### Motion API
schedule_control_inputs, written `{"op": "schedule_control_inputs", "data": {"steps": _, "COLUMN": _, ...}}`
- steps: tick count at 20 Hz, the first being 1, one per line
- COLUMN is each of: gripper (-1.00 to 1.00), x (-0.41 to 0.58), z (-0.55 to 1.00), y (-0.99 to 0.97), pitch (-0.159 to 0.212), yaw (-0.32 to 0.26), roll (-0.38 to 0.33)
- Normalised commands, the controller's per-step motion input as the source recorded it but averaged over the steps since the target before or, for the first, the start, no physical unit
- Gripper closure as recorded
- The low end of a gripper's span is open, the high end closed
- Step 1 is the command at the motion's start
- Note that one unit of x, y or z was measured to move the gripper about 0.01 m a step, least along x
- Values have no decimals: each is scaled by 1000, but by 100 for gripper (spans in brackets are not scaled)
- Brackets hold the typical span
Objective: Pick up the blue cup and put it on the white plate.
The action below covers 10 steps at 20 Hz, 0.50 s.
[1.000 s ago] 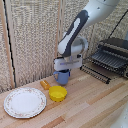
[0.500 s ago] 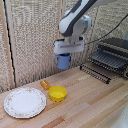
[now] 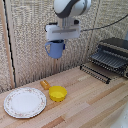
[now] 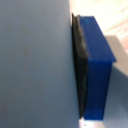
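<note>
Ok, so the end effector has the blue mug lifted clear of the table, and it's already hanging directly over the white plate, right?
Not quite. The end effector does hold the mug well above the table, but in the exterior view the mug hangs above the yellow bowl, to the exterior view's right of the plate, not over the plate.

You are getting soft, even, fairly bright light in the exterior view, with the yellow bowl (image 3: 57, 93) casting only a faint shadow on the bench (image 3: 90, 107). The whole picture is looking low-resolution and slightly blurred. Your wrist view is showing everything out of focus, the blue mug (image 4: 97, 70) filling most of it at close range.
</note>
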Motion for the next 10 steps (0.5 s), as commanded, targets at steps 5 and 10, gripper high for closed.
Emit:
{"op": "schedule_control_inputs", "data": {"steps": 5, "gripper": 100, "x": 145, "z": -53, "y": 962, "pitch": 4, "yaw": 0, "roll": -51}}
{"op": "schedule_control_inputs", "data": {"steps": 10, "gripper": 100, "x": 210, "z": -550, "y": 888, "pitch": 32, "yaw": 4, "roll": -138}}
